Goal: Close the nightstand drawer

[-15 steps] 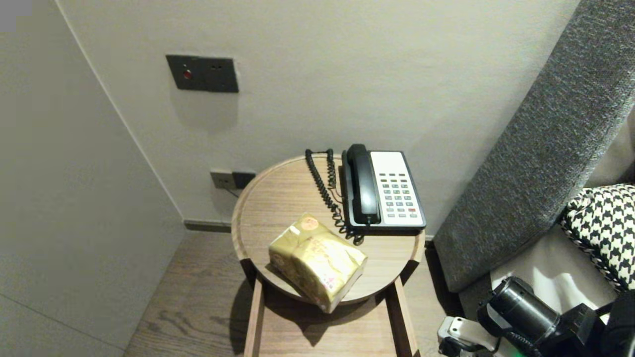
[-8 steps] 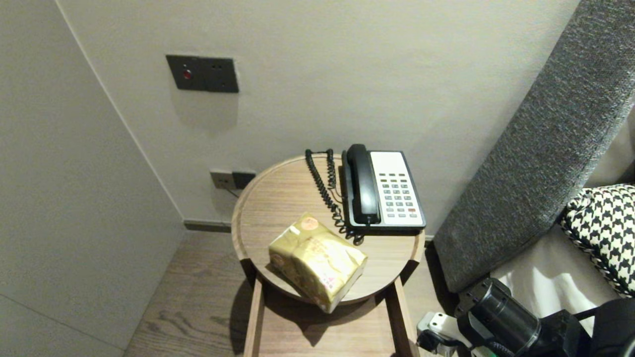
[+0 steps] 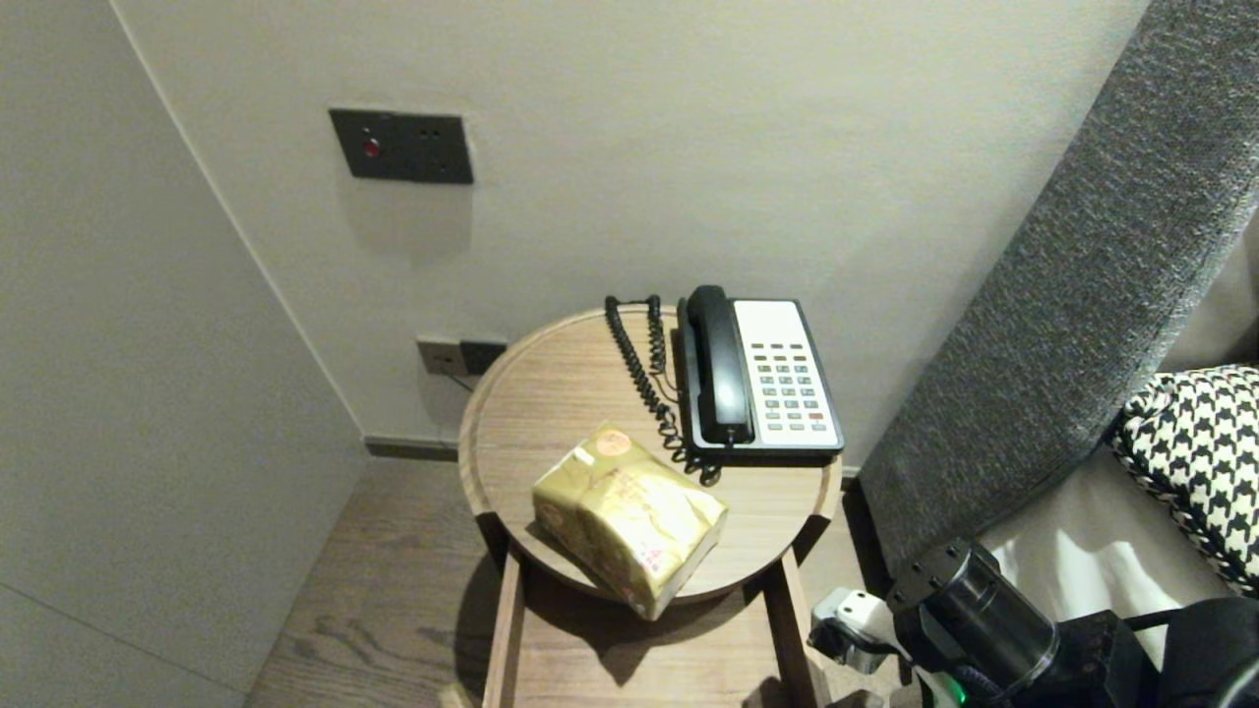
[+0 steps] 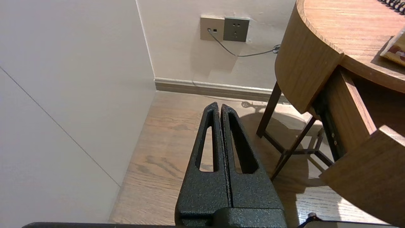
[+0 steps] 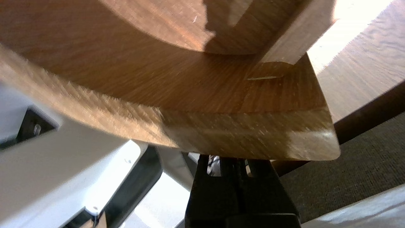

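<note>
1. Fingers of your right gripper are pressed together with nothing between them; their tips sit at the outer face of the curved light-brown wooden drawer front, and you cannot tell whether they touch it
2. That drawer front stands pulled out from under the round wooden side table, on the robot's side; in the head view your right arm shows low at the right, beside the drawer's right wall
3. Your left gripper is parked with its black fingers closed flat against each other, empty, above the wood-plank floor, left of the table and well apart from the drawer front
4. On the tabletop you have a black-and-white corded desk telephone at the back and a gold plastic-wrapped tissue pack near the front edge
5. Right of the table you see a grey upholstered headboard and a black-and-white houndstooth cushion
</note>
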